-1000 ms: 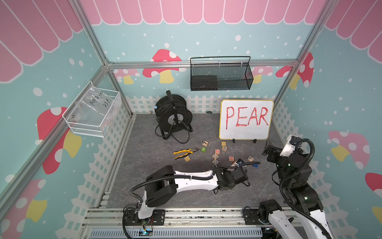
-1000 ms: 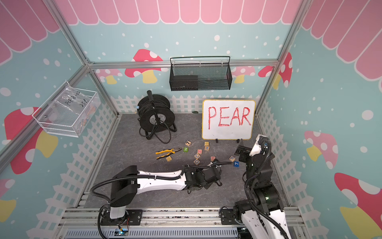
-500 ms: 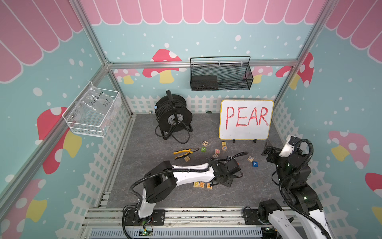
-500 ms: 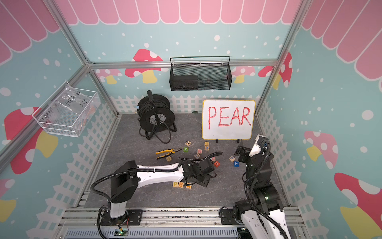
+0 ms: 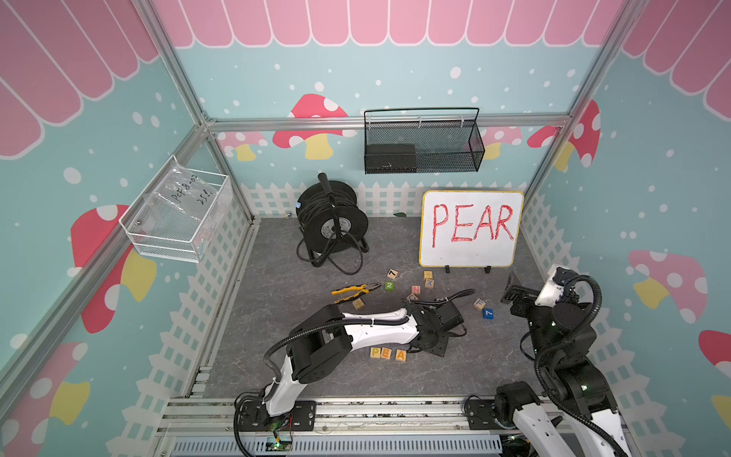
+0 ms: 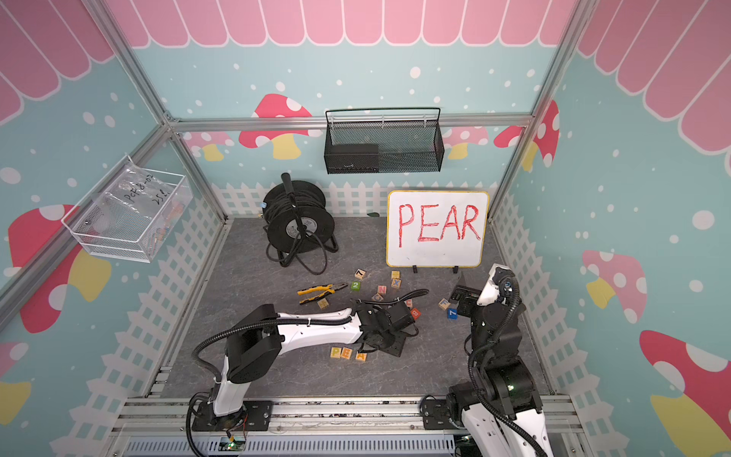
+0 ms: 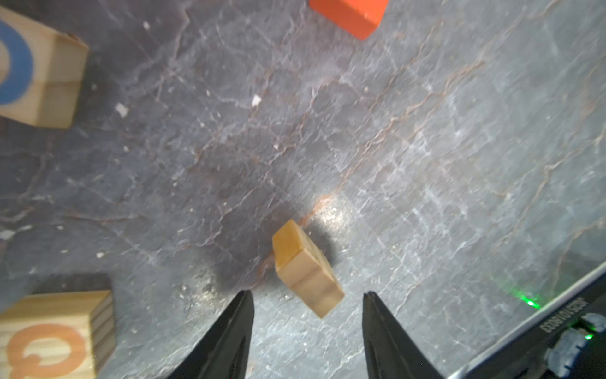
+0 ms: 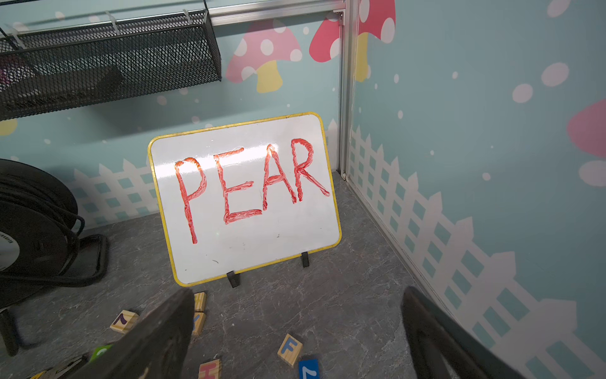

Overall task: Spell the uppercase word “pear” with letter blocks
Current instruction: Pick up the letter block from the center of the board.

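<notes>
Wooden blocks P (image 5: 375,352), E (image 5: 385,353) and A (image 5: 400,355), 3 in a row, sit near the tabletop's (image 5: 277,336) front edge. Near A, the left gripper (image 7: 306,293) is spread apart around 1 tilted block (image 7: 305,269), and neither finger touches it. Its letter is hidden. The left arm (image 5: 379,334) covers some loose blocks (image 5: 479,304). The right gripper (image 8: 296,295) gapes wide, holding nothing, near 1 whiteboard (image 8: 246,197). 1 pair of pliers (image 5: 352,292) lies further back.

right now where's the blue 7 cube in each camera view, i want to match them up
Top view: blue 7 cube on the floor in front of the whiteboard, next to the F block.
Top view: blue 7 cube likewise beside the F block.
Left wrist: not in it.
Right wrist: the cube partly cut off by the frame, beside the F block, on its side away from the whiteboard.
Shared landmark: the F block.
</notes>
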You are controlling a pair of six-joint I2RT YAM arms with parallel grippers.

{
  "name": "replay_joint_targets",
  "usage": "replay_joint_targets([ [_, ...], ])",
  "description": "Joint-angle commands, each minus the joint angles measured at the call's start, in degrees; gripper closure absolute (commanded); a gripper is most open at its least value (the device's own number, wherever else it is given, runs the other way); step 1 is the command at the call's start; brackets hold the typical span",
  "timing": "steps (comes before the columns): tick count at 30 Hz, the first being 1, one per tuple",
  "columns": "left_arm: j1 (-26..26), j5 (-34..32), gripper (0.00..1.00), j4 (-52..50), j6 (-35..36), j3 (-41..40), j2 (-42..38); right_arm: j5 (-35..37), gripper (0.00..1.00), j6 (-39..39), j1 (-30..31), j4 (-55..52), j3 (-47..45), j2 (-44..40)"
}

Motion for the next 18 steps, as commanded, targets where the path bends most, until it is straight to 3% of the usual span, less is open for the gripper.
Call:
replay_joint_targets([
  [1,1.0,0.4,0.43,-0.7,-2.0,1.9,2.0,-0.4,0.0,-0.8,0.1,1.2,-0.7,-0.9],
  [5,1.6,0.7,0.46,-0.7,-2.7,2.5,3.3,-0.5,0.0,-0.8,0.1,1.4,-1.0,-1.3],
  [18,1.5,-3.3,0.69,-4.2,-1.4,3.3,4.6,0.0,0.0,-0.9,0.2,1.8,-1.5,-1.7],
])
